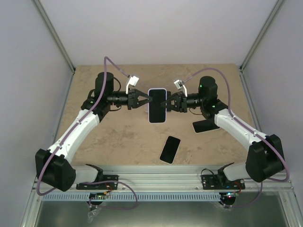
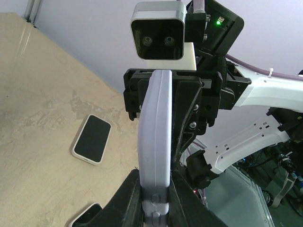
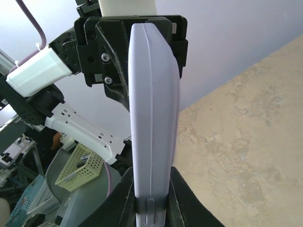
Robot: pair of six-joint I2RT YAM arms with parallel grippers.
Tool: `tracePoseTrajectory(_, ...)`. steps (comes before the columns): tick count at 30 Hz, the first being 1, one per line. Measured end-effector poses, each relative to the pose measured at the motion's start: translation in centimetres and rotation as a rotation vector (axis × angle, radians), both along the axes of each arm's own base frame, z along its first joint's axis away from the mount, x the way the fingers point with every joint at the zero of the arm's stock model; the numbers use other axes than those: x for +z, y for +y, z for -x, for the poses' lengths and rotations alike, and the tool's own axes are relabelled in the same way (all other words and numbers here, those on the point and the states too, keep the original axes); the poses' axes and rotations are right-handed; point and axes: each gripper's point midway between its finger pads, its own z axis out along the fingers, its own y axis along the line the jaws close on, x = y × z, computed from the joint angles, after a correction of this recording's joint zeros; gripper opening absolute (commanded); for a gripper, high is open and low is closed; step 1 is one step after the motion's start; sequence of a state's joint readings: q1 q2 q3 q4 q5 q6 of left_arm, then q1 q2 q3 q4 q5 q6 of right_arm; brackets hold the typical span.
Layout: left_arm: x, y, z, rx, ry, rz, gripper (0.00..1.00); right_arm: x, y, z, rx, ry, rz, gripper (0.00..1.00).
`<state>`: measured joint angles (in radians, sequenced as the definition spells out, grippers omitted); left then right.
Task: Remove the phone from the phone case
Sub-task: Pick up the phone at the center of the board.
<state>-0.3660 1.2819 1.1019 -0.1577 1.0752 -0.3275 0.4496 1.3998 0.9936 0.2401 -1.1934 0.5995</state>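
**A:** Where is the phone [image 1: 157, 105] at this moment?

**B:** It's seated in its lilac phone case [image 2: 155, 142], lifted off the table [image 1: 118, 142] above the middle, a little toward the far edge. It lies flat with the screen up, stretched between the two arms.

**A:** And the grip?

**B:** The left gripper [image 1: 147, 100] is clamped on the case's left long edge. Its wrist view shows its fingers [image 2: 124, 204] pressed against both faces of the case. The right gripper [image 1: 169, 102] takes the opposite edge, and its fingers [image 3: 118, 204] look closed against the case too, one on either side.

**A:** Why hold it from both sides in the air?

**B:** My guess is that the table would block any access to the back. Held up like this, one arm can anchor the case while the other flexes the rim or pushes the phone through. No corner has popped out yet, so I'd say the separation hasn't begun.

**A:** Is anything else about?

**B:** A black phone [image 1: 170, 149] lies near the middle of the near edge, and another dark phone [image 1: 204, 126] lies toward the right edge beside the right arm. Both are well clear of the held one.
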Motion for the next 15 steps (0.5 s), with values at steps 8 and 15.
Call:
tracePoseTrajectory(8, 2.0, -0.1, -0.3, -0.014, -0.096, -0.025, 0.54, 1.7, -0.3, -0.6, -0.009, -0.016, -0.015, 0.01)
tracePoseTrajectory(15, 1.8, 0.0, 0.4, -0.049, -0.124, -0.04, 0.61, 4.0, -1.9, -2.5, -0.071, -0.03, -0.048, 0.01)
